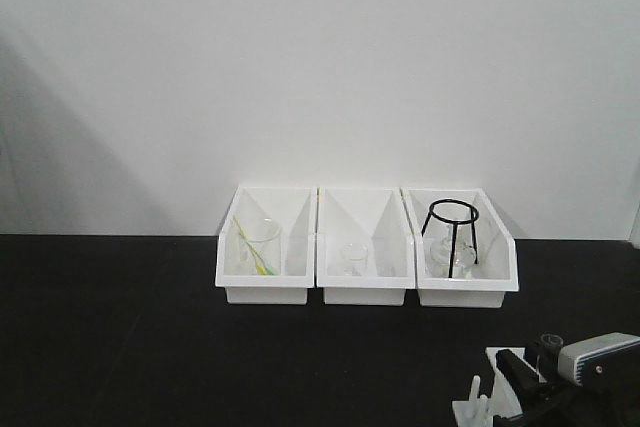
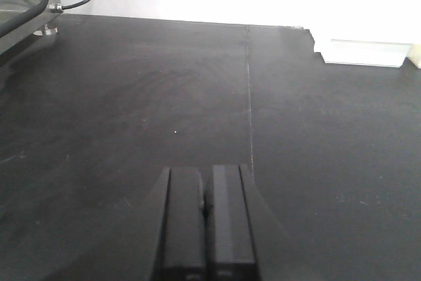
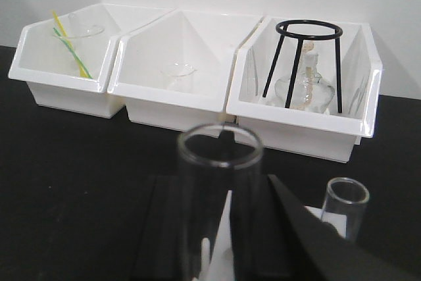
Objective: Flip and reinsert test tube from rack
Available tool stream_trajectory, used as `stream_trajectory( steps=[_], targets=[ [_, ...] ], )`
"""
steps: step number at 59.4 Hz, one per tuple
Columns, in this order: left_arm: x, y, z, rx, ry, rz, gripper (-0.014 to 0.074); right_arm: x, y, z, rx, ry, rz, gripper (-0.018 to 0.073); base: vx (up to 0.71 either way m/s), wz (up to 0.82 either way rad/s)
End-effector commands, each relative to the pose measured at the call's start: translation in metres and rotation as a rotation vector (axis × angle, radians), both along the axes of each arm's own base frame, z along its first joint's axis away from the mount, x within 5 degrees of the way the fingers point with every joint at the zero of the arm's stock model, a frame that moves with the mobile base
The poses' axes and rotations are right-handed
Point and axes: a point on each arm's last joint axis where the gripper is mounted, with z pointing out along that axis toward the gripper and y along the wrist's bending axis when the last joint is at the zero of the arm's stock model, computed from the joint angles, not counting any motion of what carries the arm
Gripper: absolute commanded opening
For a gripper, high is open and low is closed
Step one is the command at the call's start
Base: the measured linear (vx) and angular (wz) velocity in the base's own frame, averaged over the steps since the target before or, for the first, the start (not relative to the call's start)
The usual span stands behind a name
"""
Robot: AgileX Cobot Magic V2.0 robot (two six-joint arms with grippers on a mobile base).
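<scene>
Your right gripper grips a test tube upright, mouth up, jaws shut on it above the rack. A second tube stands just right of it. Your left gripper has its jaws closed over the bare table. Farther back sit three white bins.

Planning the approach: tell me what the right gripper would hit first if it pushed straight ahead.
Probably the right-hand white bin holding the black tripod; the right gripper, holding a test tube, points roughly there, though depth is unclear.
</scene>
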Motion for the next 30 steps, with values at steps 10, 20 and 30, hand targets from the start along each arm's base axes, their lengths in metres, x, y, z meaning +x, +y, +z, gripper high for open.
stream_trajectory(
  steps=[10, 20, 30],
  targets=[
    [0.001, -0.001, 0.008, 0.003, -0.098, -0.011, -0.0006, 0.004, 0.000, 0.019, 0.016, -0.123, 0.009, 0.0297, 0.00, 0.00],
    [0.001, -0.001, 0.008, 0.003, -0.098, -0.011, -0.0006, 0.004, 0.000, 0.020, 0.019, -0.129, 0.009, 0.0439, 0.00, 0.00],
    [0.001, -0.001, 0.008, 0.003, -0.098, -0.011, -0.0006, 0.001, 0.000, 0.030, 0.024, -0.172, 0.007, 0.0492, 0.00, 0.00]
  ],
)
